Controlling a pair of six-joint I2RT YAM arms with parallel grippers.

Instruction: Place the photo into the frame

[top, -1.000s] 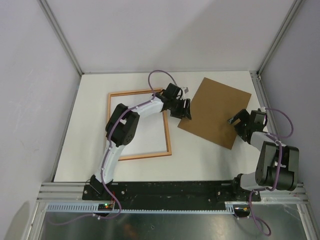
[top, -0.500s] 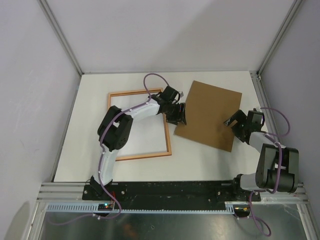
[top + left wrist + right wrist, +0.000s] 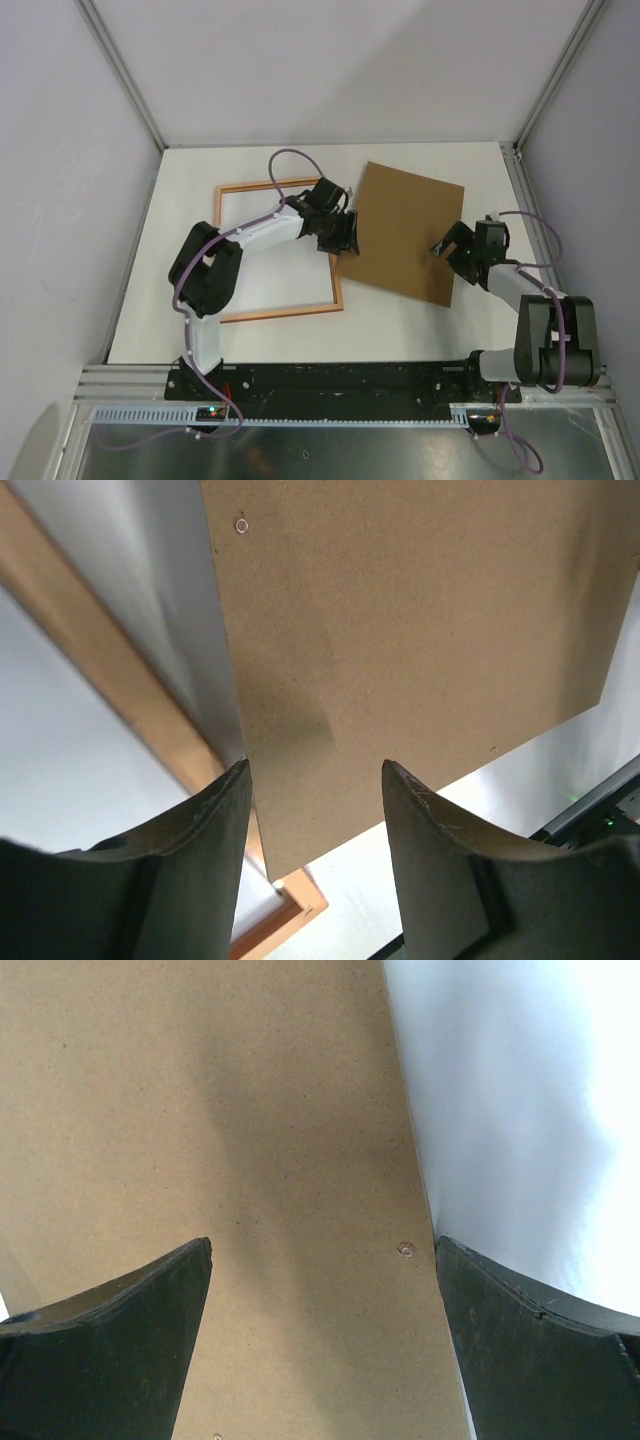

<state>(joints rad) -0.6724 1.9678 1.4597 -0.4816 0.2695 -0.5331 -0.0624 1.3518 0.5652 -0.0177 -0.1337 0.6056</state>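
Sliding leftward since a second ago, a brown board now lies with its near-left corner over the right rail of the frame [image 3: 337, 285], where before it lay clear of it on the right half of the table [image 3: 420, 320]. Both arms have travelled left with it.

The left gripper [image 3: 341, 236] sits at that overlapping corner. In its wrist view the jaws stand partly spread above the board's face, one finger at the board's edge and the other over the board, so they are not pinching it edge-on; whether the tips press on it I cannot tell. The right gripper [image 3: 447, 247] is at the board's right edge, jaws spread wide, the board's face below them.

The frame lies flat on the left half of the table, roughly midway between the near and far edges. No picture side of the photo shows in any of the views; whether the photo already lies inside the frame cannot be told.

The step in hand looks like bringing the board across to put it into the frame. The board sits askew to the rails, so the next move probably calls for turning it square while carrying it further left, then lowering it inside the rails without shoving the frame.
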